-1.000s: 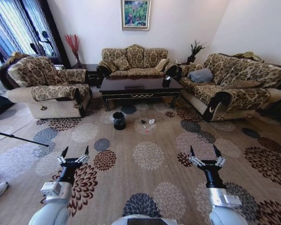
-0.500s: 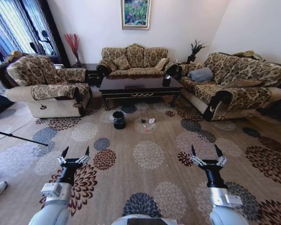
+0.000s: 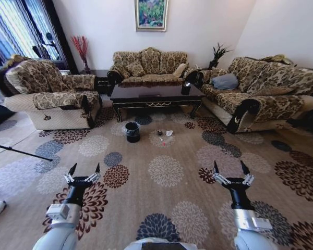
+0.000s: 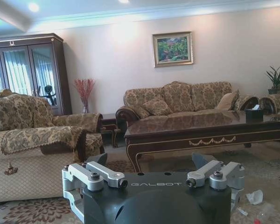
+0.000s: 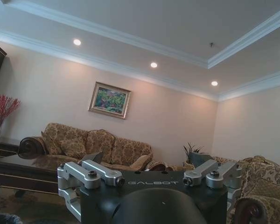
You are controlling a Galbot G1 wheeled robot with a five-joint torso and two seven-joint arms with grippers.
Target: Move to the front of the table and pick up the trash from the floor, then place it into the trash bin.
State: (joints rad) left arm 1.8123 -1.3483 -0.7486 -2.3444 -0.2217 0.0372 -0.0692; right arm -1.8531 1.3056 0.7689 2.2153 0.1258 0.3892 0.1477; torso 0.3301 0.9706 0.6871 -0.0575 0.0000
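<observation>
- Crumpled white paper trash (image 3: 168, 134), perhaps with a red bit, lies on beige medallion-patterned floor (image 3: 198, 177) near small black round trash bin (image 3: 132, 132).
- Left claw (image 3: 82, 169) and right claw (image 3: 231, 167) spread wide, empty.

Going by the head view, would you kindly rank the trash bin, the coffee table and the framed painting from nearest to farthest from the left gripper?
From the left gripper, open and low on the robot's left:
1. Trash bin, on the carpet ahead, before the table.
2. Table, behind the bin, mid-room.
3. Painting, on the far wall above the sofa.
</observation>
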